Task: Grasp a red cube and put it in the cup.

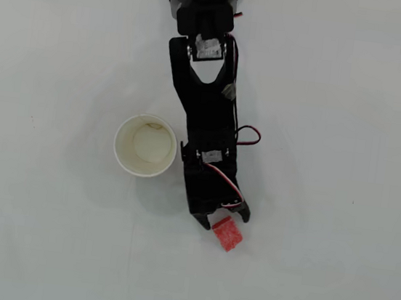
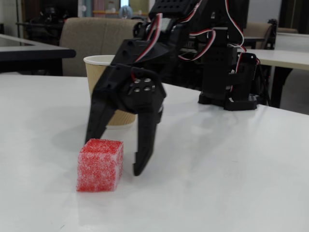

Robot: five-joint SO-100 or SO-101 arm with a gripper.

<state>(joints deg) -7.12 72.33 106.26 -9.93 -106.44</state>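
Fixed view | gripper (image 2: 114,155): jaws spread, tips low at frame centre-left, nothing held | red cube (image 2: 100,165): on table (image 2: 231,183), lower left, just beside the fingertips | cup (image 2: 110,92): upright behind arm.

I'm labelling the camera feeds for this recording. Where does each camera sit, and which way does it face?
Overhead view: fixed above the table, looking straight down; the whole arm runs from its base at the top edge to the gripper, with the cup seen as a ring.
Fixed view: low at table height, out past the gripper, facing back toward the arm's base; the red cube is nearest the lens, the cup behind.
Shared: both views show the open gripper, red cube and cup.
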